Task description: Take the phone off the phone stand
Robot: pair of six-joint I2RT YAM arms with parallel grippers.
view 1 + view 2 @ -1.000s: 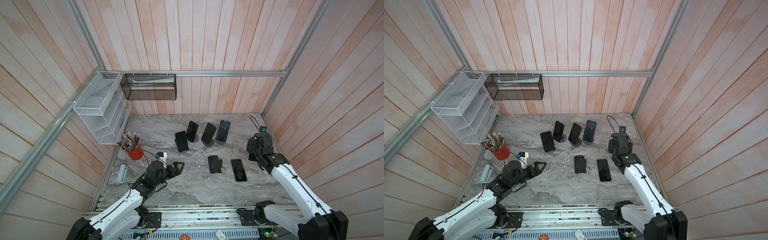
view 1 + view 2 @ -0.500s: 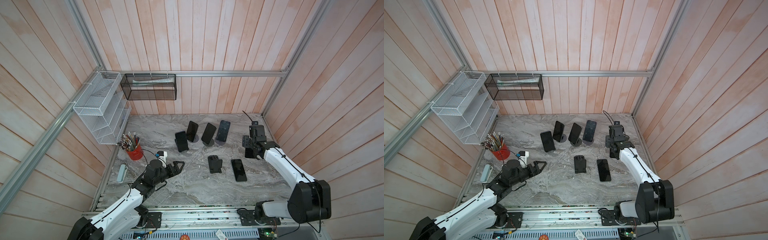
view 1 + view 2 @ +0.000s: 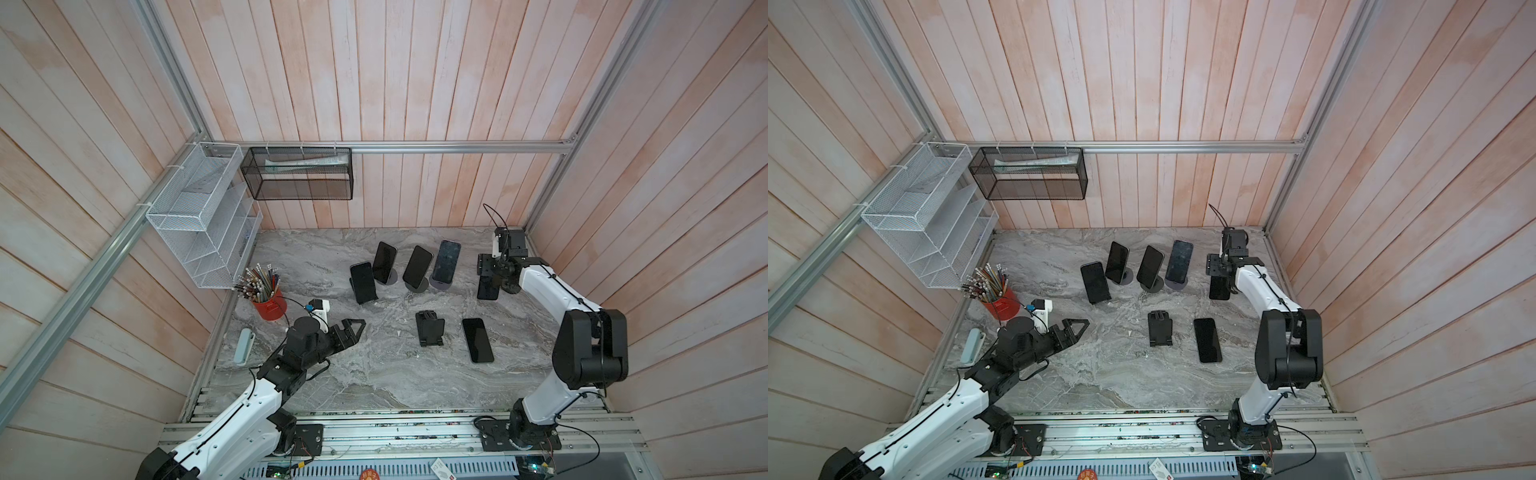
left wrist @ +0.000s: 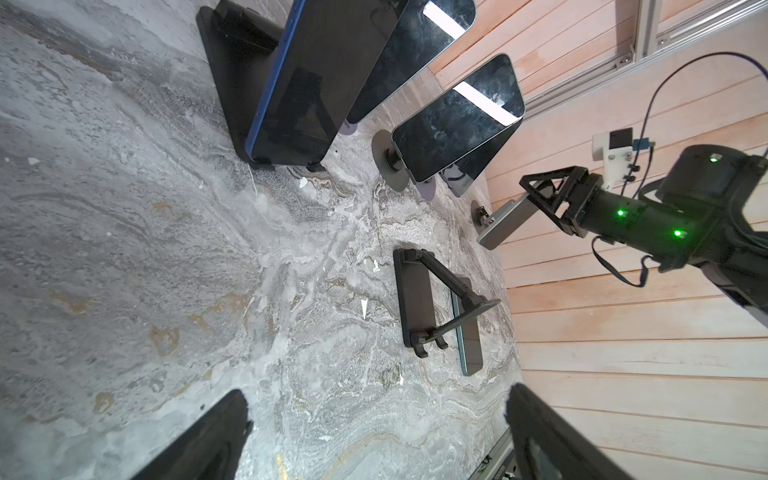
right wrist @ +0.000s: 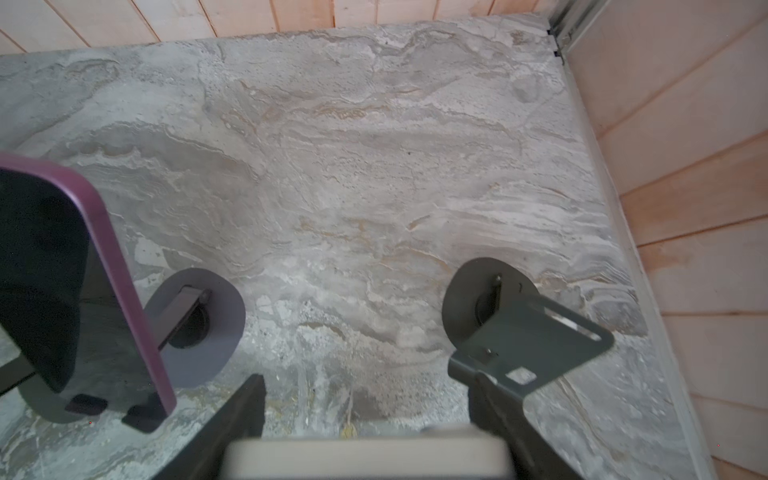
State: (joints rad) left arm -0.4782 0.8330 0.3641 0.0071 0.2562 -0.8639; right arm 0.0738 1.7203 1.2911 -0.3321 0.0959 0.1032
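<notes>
Grey marbled stone-look tabletop (image 3: 353, 374). Ref: empty black folding plastic stand (image 3: 430, 328). Flat black slab phone (image 3: 478, 340) just R of it. Red cylindrical pencil cup (image 3: 269, 306) well L. Four loaded phone stands (image 3: 419, 285) behind.

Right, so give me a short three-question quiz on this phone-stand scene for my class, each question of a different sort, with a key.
1. True or false: the left gripper is closed on a phone.
2. Multiple choice: the dark phone nearest the right-hand wall is A) lying flat, B) held in the jaws of the right gripper, C) leaning on a stand.
3. Count: how many phones lean on stands in the back row?

Key: 1. False, its jaws are open and hold nothing. 2. B. 3. Four.
</notes>
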